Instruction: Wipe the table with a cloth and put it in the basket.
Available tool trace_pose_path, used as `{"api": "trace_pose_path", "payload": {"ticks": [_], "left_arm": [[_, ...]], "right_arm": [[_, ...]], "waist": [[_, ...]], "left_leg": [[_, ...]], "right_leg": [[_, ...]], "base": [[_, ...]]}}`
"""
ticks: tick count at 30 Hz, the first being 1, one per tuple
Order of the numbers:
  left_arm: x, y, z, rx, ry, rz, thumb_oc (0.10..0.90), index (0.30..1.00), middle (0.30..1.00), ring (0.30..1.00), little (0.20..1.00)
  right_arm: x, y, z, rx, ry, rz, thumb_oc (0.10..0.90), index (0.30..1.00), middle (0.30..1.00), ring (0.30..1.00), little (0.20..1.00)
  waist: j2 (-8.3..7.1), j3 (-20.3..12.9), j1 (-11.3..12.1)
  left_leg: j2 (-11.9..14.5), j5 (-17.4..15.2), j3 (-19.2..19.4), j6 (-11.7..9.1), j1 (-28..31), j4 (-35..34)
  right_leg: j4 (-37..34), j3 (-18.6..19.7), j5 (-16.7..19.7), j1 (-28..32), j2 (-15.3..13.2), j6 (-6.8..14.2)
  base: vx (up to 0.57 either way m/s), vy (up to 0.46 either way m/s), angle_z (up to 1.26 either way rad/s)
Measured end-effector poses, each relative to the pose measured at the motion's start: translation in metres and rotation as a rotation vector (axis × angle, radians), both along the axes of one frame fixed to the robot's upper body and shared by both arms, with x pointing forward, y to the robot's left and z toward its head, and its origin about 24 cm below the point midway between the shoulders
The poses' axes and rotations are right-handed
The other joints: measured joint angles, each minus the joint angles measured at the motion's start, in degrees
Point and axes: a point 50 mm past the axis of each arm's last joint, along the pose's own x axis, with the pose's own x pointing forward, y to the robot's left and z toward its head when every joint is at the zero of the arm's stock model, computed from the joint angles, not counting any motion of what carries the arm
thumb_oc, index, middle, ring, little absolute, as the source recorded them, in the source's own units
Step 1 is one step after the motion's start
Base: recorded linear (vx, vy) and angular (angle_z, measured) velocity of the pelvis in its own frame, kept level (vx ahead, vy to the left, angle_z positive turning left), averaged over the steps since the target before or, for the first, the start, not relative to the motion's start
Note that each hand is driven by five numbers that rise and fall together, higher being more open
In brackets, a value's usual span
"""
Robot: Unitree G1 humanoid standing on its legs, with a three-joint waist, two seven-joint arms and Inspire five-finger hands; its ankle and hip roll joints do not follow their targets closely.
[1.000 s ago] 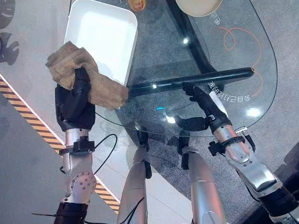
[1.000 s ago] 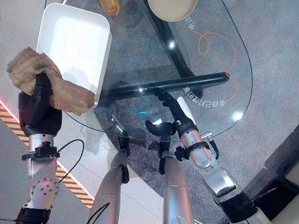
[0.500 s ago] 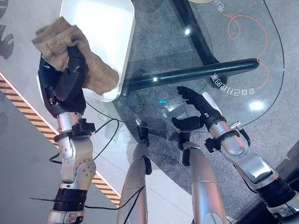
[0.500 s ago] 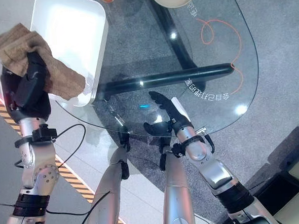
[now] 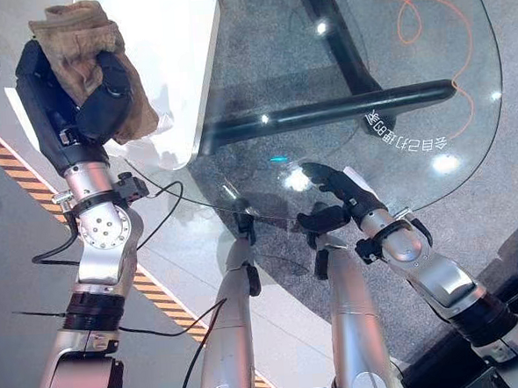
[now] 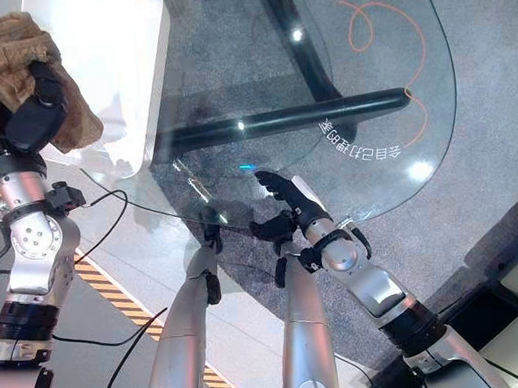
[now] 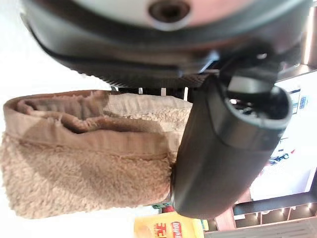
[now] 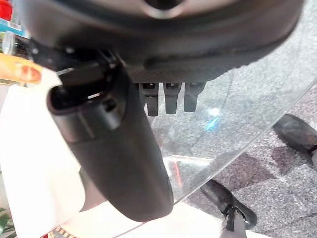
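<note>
Left eye view, cloth: the tan cloth (image 5: 78, 47) is bunched in the left hand (image 5: 73, 100) at about 10 o'clock, raised beside the white basket (image 5: 185, 67), which stands on the glass surface (image 5: 365, 64).
Left eye view, left hand: fingers and thumb are curled round the cloth, clamped on it; a loose fold hangs toward the basket's near rim.
Right eye view, right hand: the right hand (image 6: 288, 205) hovers over the surface's near edge, about 6 o'clock, fingers relaxed and apart, holding nothing.
Left wrist view, grip: the thumb (image 7: 225, 148) presses across the folded cloth, much of whose pile stands free of the hand.
Right wrist view, fingers: straight fingertips (image 8: 171, 96) lie over the glass.
Risk, drop: the cloth appears to hang over the basket's outer rim or just outside it; an early release could let it fall to the floor (image 5: 15, 235).
Risk, snag: the trailing fold may catch the rim and drape over the wall.
Risk, knock: a low-swinging forearm might shove the light basket along the glass.
</note>
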Motion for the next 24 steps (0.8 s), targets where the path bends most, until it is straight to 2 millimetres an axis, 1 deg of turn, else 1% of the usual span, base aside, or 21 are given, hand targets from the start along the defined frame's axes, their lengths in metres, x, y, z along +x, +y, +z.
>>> {"api": "trace_pose_path", "payload": {"ticks": [3, 6, 9, 12, 13, 16, 19, 22, 24], "left_arm": [[0.007, 0.001, -0.001, -0.004, 0.027, 0.042, 0.1, 0.3, 0.3, 0.3, 0.2], [0.011, 0.008, -0.005, -0.035, 0.046, 0.106, 0.1, 0.3, 0.3, 0.3, 0.2], [0.014, 0.013, -0.008, -0.038, 0.059, 0.152, 0.1, 0.3, 0.3, 0.3, 0.2], [0.014, 0.013, -0.005, -0.022, 0.049, 0.182, 0.1, 0.3, 0.3, 0.3, 0.2], [0.014, 0.012, -0.002, -0.014, 0.044, 0.186, 0.1, 0.3, 0.3, 0.3, 0.2], [0.018, 0.006, 0.002, 0.012, 0.042, 0.188, 0.1, 0.3, 0.3, 0.3, 0.2], [0.028, 0.002, 0.01, 0.038, 0.046, 0.216, 0.1, 0.3, 0.3, 0.3, 0.2], [0.039, 0.001, 0.018, 0.073, 0.06, 0.251, 0.1, 0.3, 0.3, 0.3, 0.2], [0.04, 0.001, 0.02, 0.075, 0.057, 0.262, 0.1, 0.3, 0.3, 0.3, 0.2]], "right_arm": [[0.003, 0.002, 0.006, 0.001, -0.012, -0.002, 0.8, 0.9, 0.9, 0.9, 0.9], [0.007, 0.002, 0.014, -0.003, -0.029, -0.002, 0.8, 0.9, 0.9, 0.9, 0.9], [0.009, 0.003, 0.019, 0.014, -0.016, 0.01, 0.8, 0.9, 0.9, 0.9, 0.9], [0.009, 0.003, 0.023, 0.034, -0.015, 0.019, 0.8, 0.9, 0.9, 0.9, 0.9], [0.009, 0.004, 0.024, 0.041, -0.014, 0.025, 0.8, 0.9, 0.9, 0.9, 0.9], [0.01, 0.006, 0.026, 0.048, -0.012, 0.032, 0.8, 0.9, 0.9, 0.9, 0.9], [0.013, 0.008, 0.034, 0.053, -0.039, 0.039, 0.8, 0.9, 0.9, 0.9, 0.9], [0.018, 0.011, 0.049, 0.063, -0.078, 0.045, 0.8, 0.9, 0.9, 0.9, 0.9], [0.021, 0.011, 0.053, 0.073, -0.086, 0.044, 0.8, 0.9, 0.9, 0.9, 0.9]], "waist": [[-0.01, -0.01, -0.25], [-0.03, -0.01, -0.78], [-0.09, -0.04, -1.29], [-0.18, -0.02, -1.57], [-0.44, -0.07, -1.56], [-0.53, -0.11, -1.53], [-0.53, -0.12, -1.66], [-0.59, -0.15, -1.92], [-0.62, -0.14, -2.3]], "left_leg": [[0.01, -0.01, -0.07, -0.01, -0.6, 0.1], [0.04, -0.01, -0.09, -0.01, -1.82, 0.42], [0.19, -0.28, -0.31, -0.18, -3.09, 1.42], [0.33, -0.33, -0.71, -0.23, -3.98, 2.08], [0.37, -0.3, -0.73, -0.3, -4.38, 2.31], [0.66, -0.67, -0.9, -0.71, -5.22, 3.15], [1.06, -0.69, -0.91, -0.86, -6.62, 3.37], [1.59, -0.54, -0.97, -1.13, -9.15, 4.02], [1.68, -0.59, -1.01, -1.23, -10.09, 4.23]], "right_leg": [[0.01, -0.07, 0.04, -0.55, 0.0, -0.03], [0.3, -0.07, 0.07, -1.73, 0.0, -0.07], [0.74, -0.15, 0.05, -2.63, 0.07, -0.09], [0.99, -0.19, 0.07, -3.16, 0.18, -0.19], [1.22, -0.24, 0.1, -3.61, 0.16, -0.29], [1.7, -0.25, 0.1, -4.27, 0.48, -0.42], [1.89, -0.27, 0.26, -5.72, 0.86, -0.75], [2.01, -0.4, 0.74, -8.07, 1.35, -1.29], [1.96, -0.44, 0.74, -8.8, 1.32, -1.32]], "base": [[0.0, 0.0, 0.0], [0.04, 0.016, 0.0], [0.02, 0.006, 0.0], [0.0, 0.0, 0.0], [0.0, 0.0, 0.0], [0.0, 0.0, 0.0], [-0.01, -0.001, -0.05], [-0.04, 0.026, -0.05], [0.04, 0.038, -0.01]]}}
